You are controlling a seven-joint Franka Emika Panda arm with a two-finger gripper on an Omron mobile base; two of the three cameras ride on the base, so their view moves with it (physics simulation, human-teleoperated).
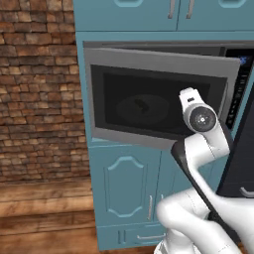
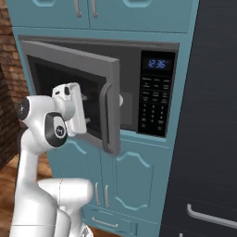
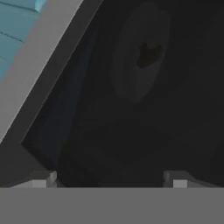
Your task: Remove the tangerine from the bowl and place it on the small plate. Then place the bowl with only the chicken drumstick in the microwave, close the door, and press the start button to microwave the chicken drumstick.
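**One door half-shut, claw spread at the glass**

Two finger tips sit wide apart at the bottom of my hand view, so I read the claw (image 3: 109,181) as spread, nothing pinched between them. It points straight at the dark window of the door (image 1: 149,99), close up.

Door is part-way closed, swung out at an angle from the microwave (image 2: 157,88); hinge on the left, free edge w/ the curved grey bar handle (image 2: 107,115) toward the right. Gap between door edge and keypad strip (image 2: 154,99) is plain in the right base view. Blue display (image 2: 157,64) is lit above the keys.

Through the glass I make out the bowl (image 3: 140,57) inside the microwave, dim, w/ the chicken drumstick (image 3: 148,54) as a dark blob in its middle. Same pair shows faintly in the left base view behind the window: bowl (image 1: 141,106), drumstick (image 1: 140,104).

Arm's wrist is up in front of the door's lower right part, hand turned toward the glass. Can't tell if the tips touch it.

Teal cabinets (image 1: 129,188) surround the microwave; brick wall (image 1: 34,89) to the left.
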